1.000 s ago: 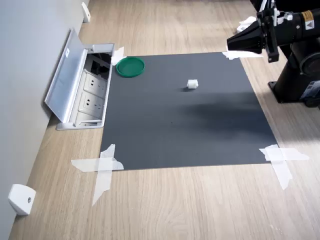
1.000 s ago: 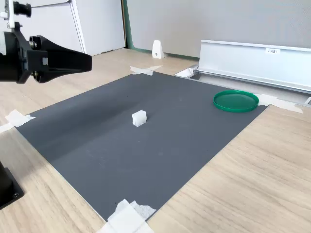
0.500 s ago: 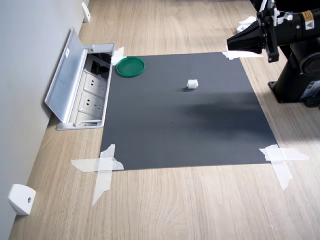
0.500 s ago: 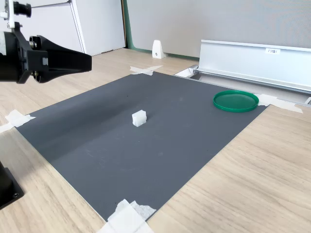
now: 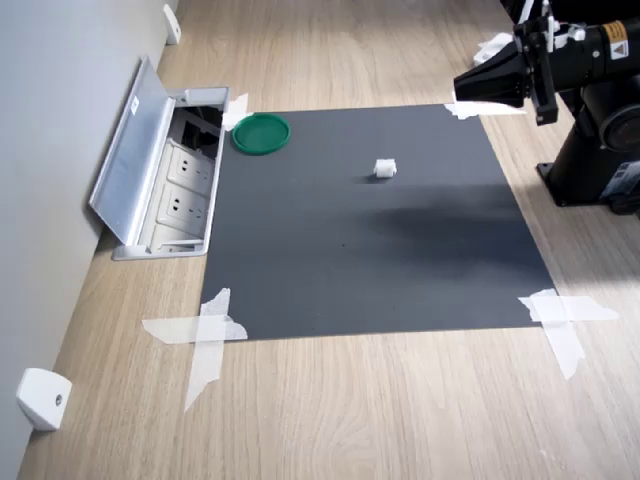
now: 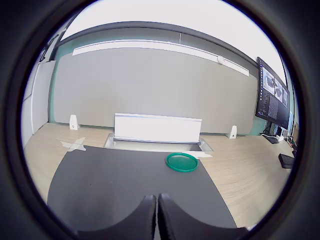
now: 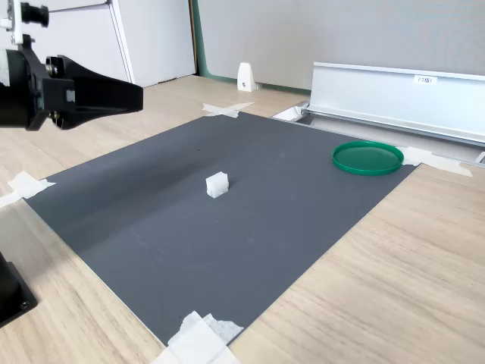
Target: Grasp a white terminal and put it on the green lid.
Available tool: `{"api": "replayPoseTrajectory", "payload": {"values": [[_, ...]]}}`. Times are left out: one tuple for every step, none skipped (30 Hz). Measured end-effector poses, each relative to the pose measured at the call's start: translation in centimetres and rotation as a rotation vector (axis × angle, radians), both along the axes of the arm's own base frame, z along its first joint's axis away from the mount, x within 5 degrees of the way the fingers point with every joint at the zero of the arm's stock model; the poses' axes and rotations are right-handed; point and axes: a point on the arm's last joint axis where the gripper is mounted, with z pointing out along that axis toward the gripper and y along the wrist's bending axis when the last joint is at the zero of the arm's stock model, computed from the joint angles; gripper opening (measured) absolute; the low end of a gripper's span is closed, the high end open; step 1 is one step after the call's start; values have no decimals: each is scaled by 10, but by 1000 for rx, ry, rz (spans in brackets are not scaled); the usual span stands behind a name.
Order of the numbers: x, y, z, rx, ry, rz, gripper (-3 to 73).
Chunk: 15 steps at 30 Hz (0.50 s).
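Note:
The white terminal (image 5: 385,168) (image 7: 217,184) is a tiny ridged block lying alone near the middle of the dark mat (image 5: 360,240). The green lid (image 5: 261,133) (image 7: 367,157) (image 6: 182,162) lies flat at the mat's corner beside the desk socket box. My gripper (image 5: 460,88) (image 7: 139,97) (image 6: 156,205) hangs in the air, level, well above the mat's edge and apart from both things. Its two black fingers are pressed together with nothing between them. The wrist view does not show the terminal.
An open metal desk socket box (image 5: 165,175) (image 7: 394,95) stands along the wall past the lid. White tape crosses (image 5: 205,335) (image 5: 562,318) hold the mat's corners. A white wedge piece (image 5: 40,398) sits by the wall. The arm's black base (image 5: 595,160) stands beside the mat.

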Motion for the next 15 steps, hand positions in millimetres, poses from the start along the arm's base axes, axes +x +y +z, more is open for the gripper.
{"api": "replayPoseTrajectory", "payload": {"values": [[0,0,0,0,0,0,-9],[0,0,0,0,0,0,-9],[0,0,0,0,0,0,-9],[0,0,0,0,0,0,-9],[0,0,0,0,0,0,-9],[0,0,0,0,0,0,-9],[0,0,0,0,0,0,-9],[0,0,0,2,0,0,-9],[0,0,0,7,-1,1,-9],[0,0,0,11,-2,2,-9],[0,0,0,17,-2,3,-9],[0,1,0,22,-3,4,-9],[0,1,0,25,-3,4,-9],[0,1,0,30,-4,5,-9],[0,1,0,33,-4,5,-9]]}}
